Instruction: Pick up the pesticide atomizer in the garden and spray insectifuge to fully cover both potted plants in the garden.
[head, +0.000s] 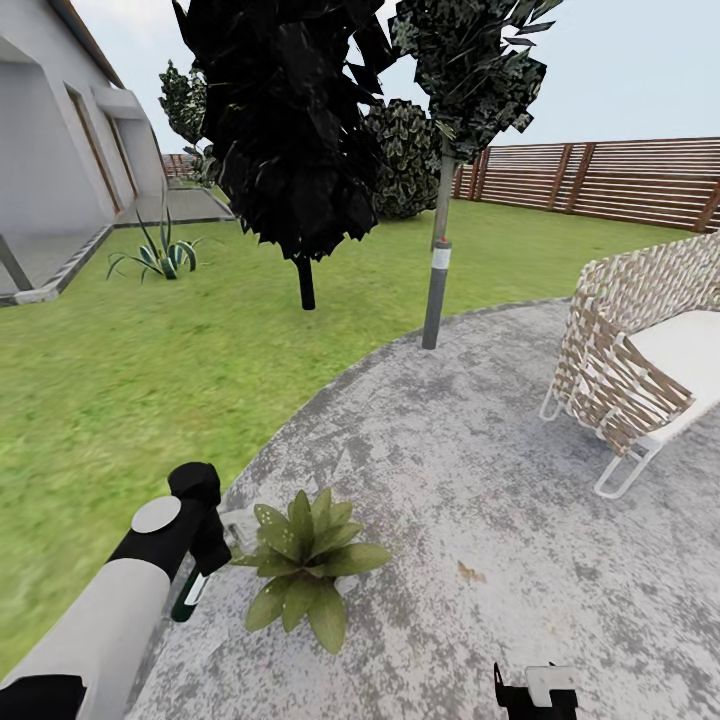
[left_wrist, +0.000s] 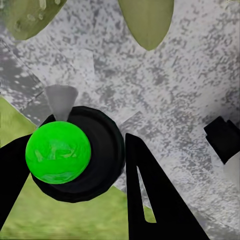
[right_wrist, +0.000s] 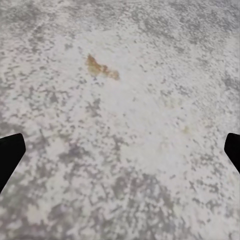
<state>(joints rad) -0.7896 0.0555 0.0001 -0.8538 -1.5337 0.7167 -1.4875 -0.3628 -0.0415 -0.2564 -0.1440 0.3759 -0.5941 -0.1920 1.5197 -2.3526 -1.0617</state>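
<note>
The left claw grips the atomizer beside a potted plant. The right claw hangs released. A poorly aimed nozzle may leave leaves uncovered.

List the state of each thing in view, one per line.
Left tool: shut on the spray bottle.
Spray bottle: held, beside the potted plant.
Potted plant: upright on the paving, whitish specks on its leaves.
Right tool: open, over bare paving.
Wicker chair: upright, unoccupied.

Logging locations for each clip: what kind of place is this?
A simulated back garden: green lawn, round grey speckled paved patio, brown slatted wooden fence, plus a woven wicker lounge chair.
</note>
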